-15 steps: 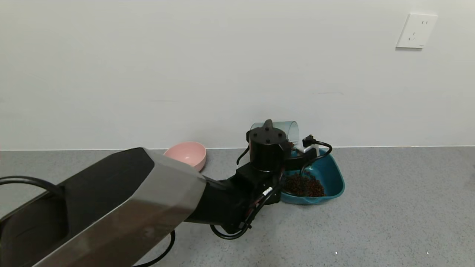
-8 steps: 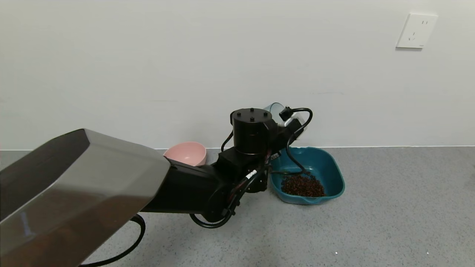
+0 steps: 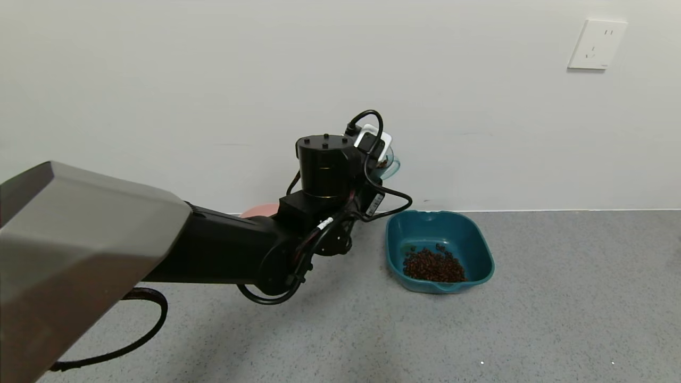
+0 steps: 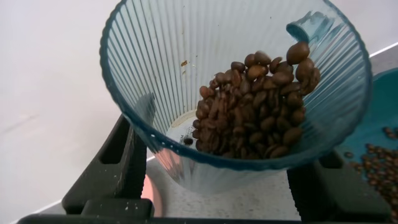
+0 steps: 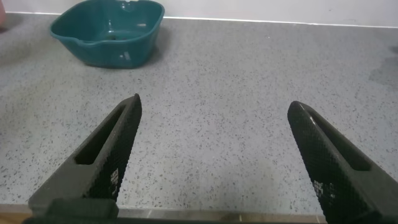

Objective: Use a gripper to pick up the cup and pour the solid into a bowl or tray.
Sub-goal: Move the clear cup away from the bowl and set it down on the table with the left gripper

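Observation:
My left gripper (image 3: 382,159) is shut on the ribbed blue-grey cup (image 3: 392,166) and holds it high, near the wall, up and left of the teal tray (image 3: 425,226). In the left wrist view the cup (image 4: 161,74) fills the picture between the black fingers (image 4: 112,168), with a pile of brown beans (image 4: 261,106) inside it. More beans (image 3: 433,266) lie in the tray's near part. My right gripper (image 5: 214,106) is open and empty over bare counter; the tray (image 5: 93,53) lies far off in that view.
A pink bowl (image 3: 255,211) stands by the wall, mostly hidden behind my left arm. The grey speckled counter runs to the white wall. A wall socket (image 3: 596,45) is at the upper right.
My left arm has lifted the cup up and to the left, away from over the tray, and turned it back from its tipped pose. The tray's bean pile is uncovered.

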